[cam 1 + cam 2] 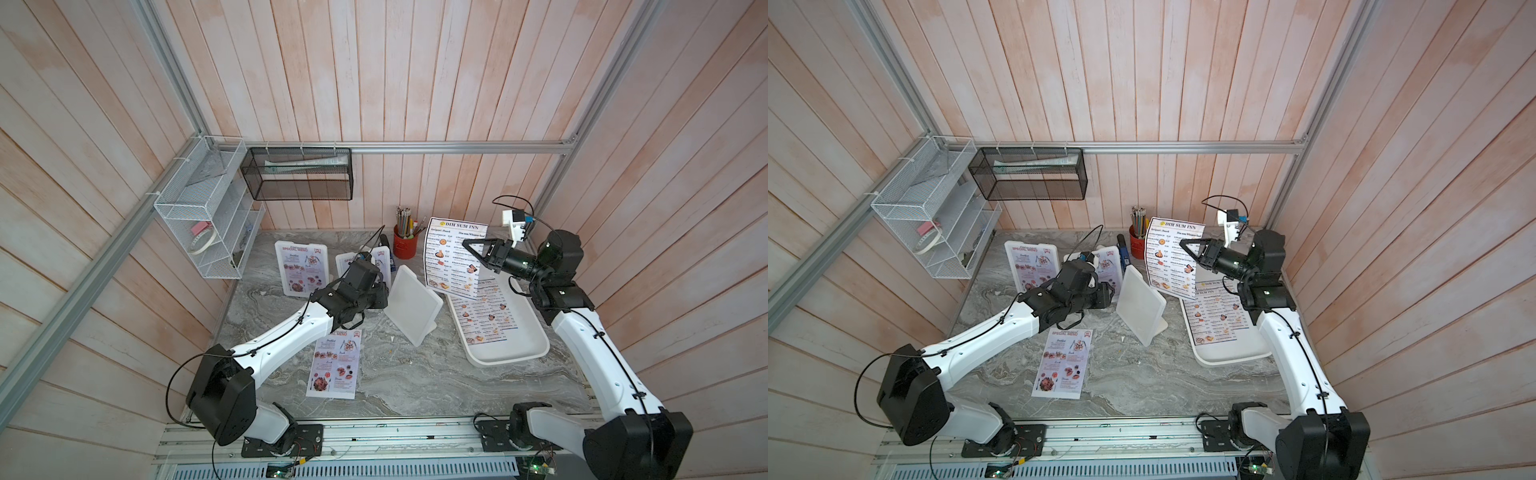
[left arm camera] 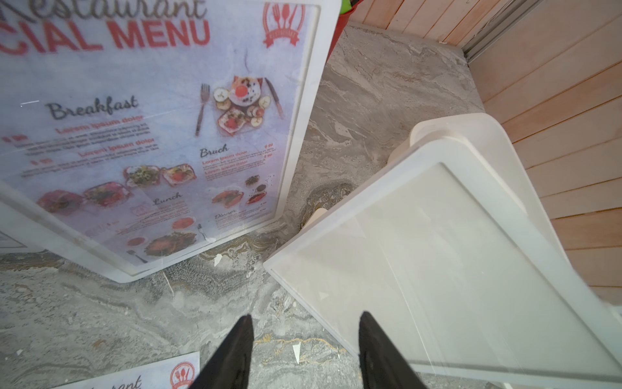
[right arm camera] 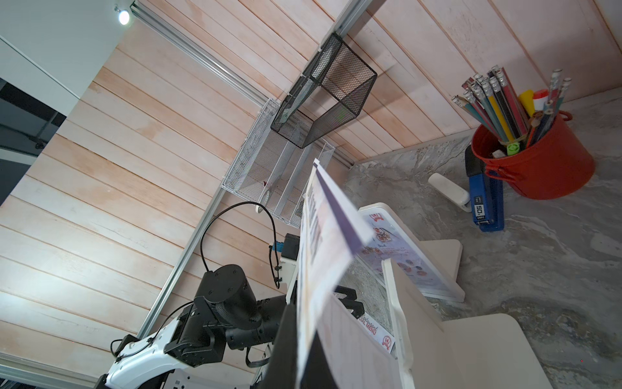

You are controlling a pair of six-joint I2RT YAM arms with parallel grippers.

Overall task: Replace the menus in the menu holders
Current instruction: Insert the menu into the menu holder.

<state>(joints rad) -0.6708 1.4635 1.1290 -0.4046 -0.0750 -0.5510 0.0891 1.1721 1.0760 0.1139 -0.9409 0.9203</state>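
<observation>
My right gripper (image 1: pixel 471 249) is shut on a blue-bordered "Dim Sum Inn" menu (image 1: pixel 453 257), holding it upright in the air above the tray's far end. The right wrist view shows that sheet (image 3: pixel 323 242) edge-on between the fingers. An empty white menu holder (image 1: pixel 411 309) stands mid-table, its clear front (image 2: pixel 437 269) facing my left gripper (image 2: pixel 306 318). That gripper is open with nothing in it, close to the holder's lower corner. Two more holders (image 1: pixel 301 268) (image 1: pixel 382 259) at the back carry "Special Menu" sheets. A loose Special Menu (image 1: pixel 336 363) lies flat by the left arm.
A shallow white tray (image 1: pixel 523 353) at the right holds more Dim Sum Inn sheets. A red pencil pot (image 1: pixel 405 245) and blue stapler (image 3: pixel 486 202) stand at the back. A white wire rack (image 1: pixel 203 208) and black mesh basket (image 1: pixel 299 174) hang on the walls.
</observation>
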